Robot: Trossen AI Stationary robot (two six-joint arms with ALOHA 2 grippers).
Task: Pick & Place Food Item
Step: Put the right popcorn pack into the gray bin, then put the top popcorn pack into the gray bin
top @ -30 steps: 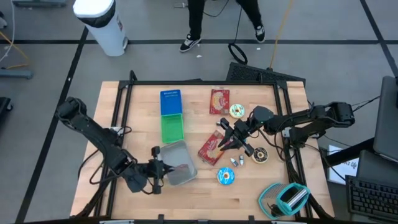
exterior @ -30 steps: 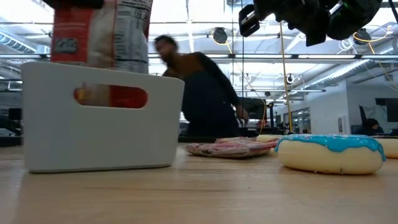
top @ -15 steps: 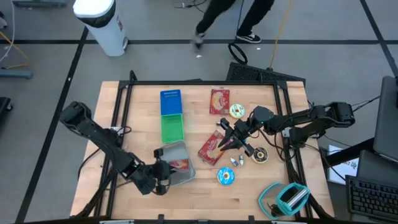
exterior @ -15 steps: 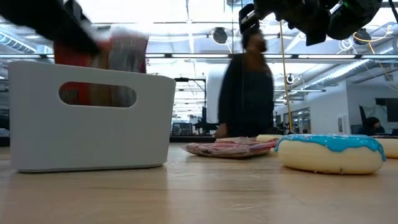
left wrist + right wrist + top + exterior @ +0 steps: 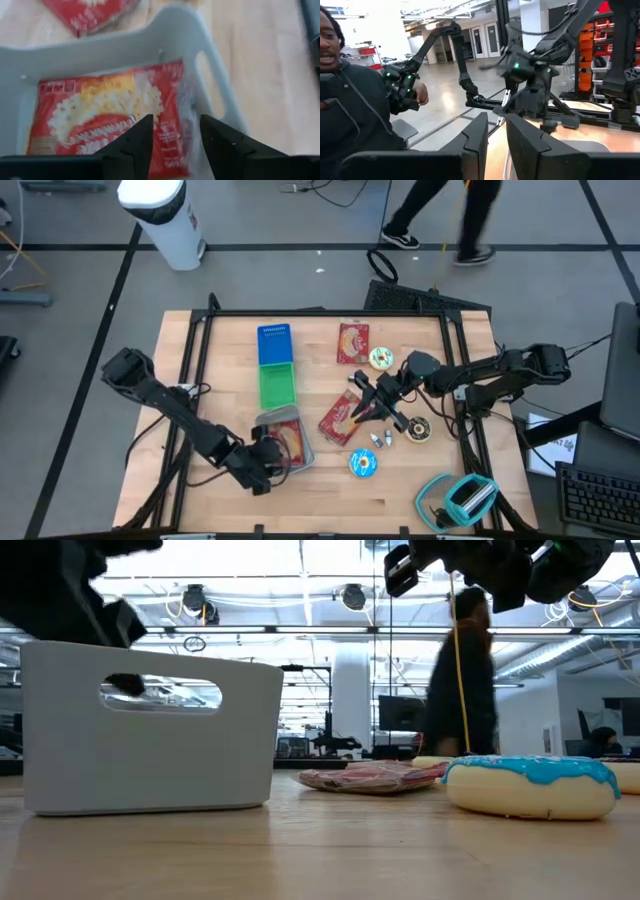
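Snack bag (image 5: 107, 117) flat inside grey bin (image 5: 210, 95).
Left gripper (image 5: 172, 145) fingers spread, just above bag; right gripper (image 5: 372, 402) state unclear.

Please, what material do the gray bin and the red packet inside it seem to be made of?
The gray bin looks like molded plastic with a smooth matte finish: thin even walls, rounded corners and a cut-out handle slot. The red packet looks like glossy printed plastic film, since its clear edge crinkles and catches light. The left hand hovers open above it.
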